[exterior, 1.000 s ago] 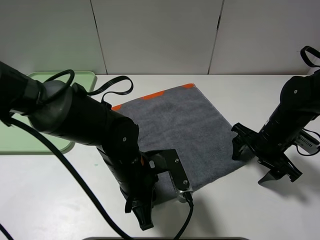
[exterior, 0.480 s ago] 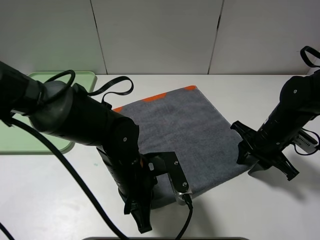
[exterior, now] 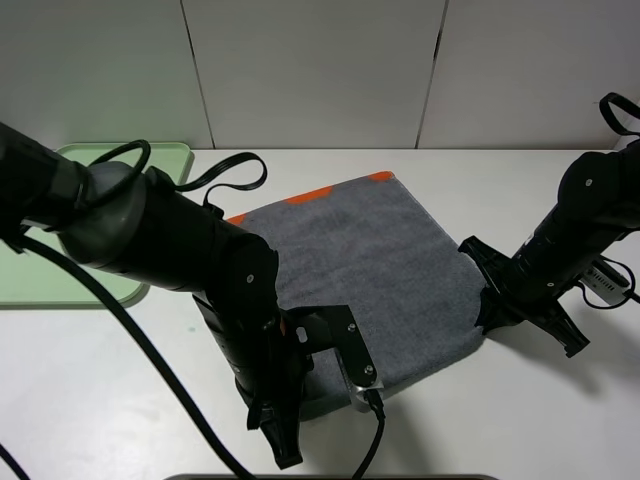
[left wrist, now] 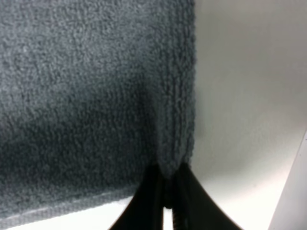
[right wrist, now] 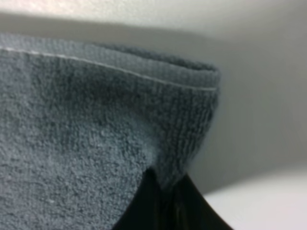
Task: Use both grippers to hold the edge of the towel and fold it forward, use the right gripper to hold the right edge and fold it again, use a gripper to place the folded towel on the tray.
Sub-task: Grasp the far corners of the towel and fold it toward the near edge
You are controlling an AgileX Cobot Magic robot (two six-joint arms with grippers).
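Observation:
The dark grey towel (exterior: 365,270) lies spread on the white table, its orange band (exterior: 312,192) at the far end. My left gripper (exterior: 300,385) is down at the towel's near left corner, largely hidden under its own arm. In the left wrist view the left gripper (left wrist: 165,201) is shut on the hemmed edge of the towel (left wrist: 180,105). My right gripper (exterior: 483,312) is at the near right corner, where the cloth bunches up. The right wrist view shows the right gripper (right wrist: 165,201) shut on the edge of the towel (right wrist: 192,100). The pale green tray (exterior: 165,160) sits at the far left.
The left arm's black cable (exterior: 232,172) loops beside the towel's far left corner and runs down past the table's front. A small silver connector (exterior: 608,283) sticks out behind the right arm. Grey wall panels stand behind the table.
The right gripper has closed from wide open onto the towel's near right corner, which now puckers. The left gripper has closed the last bit on its corner; its arm has barely moved.

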